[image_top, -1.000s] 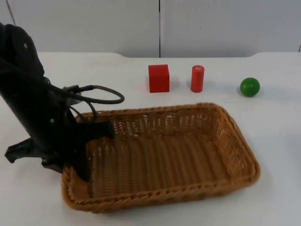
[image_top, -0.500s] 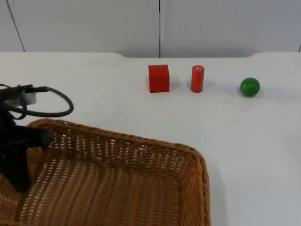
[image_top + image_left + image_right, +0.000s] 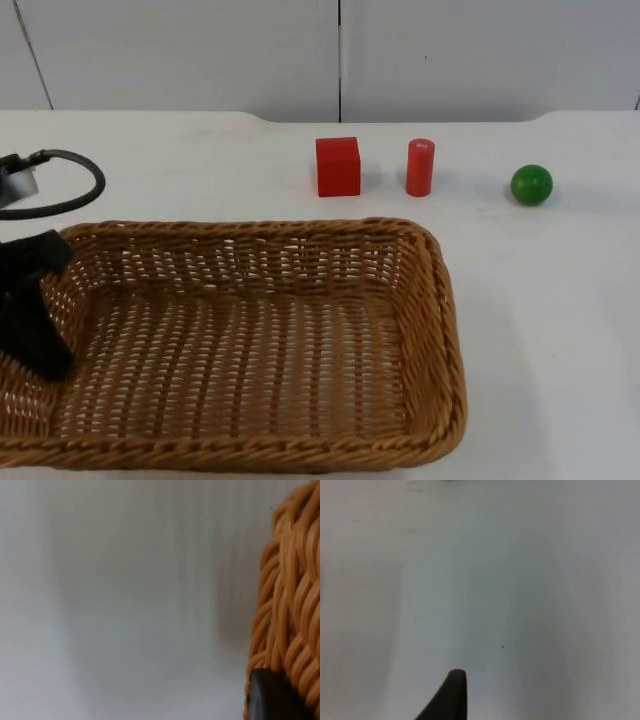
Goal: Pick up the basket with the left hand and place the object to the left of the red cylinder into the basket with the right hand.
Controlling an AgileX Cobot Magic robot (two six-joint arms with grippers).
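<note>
Basket (image 3: pixel 250 340) rim clamped between left gripper (image 3: pixel 30 310) fingers (image 3: pixel 267 697), lifted

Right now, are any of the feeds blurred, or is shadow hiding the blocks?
Top view: sharp, evenly lit; red cube, red cylinder and green ball cast only faint shadows. Left wrist view: basket weave soft and out of focus beside the left gripper's fingertip. Right wrist view: smeared white table.

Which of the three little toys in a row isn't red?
The green ball at the right end of the row. The red cube and the red cylinder beside it are both red.
</note>
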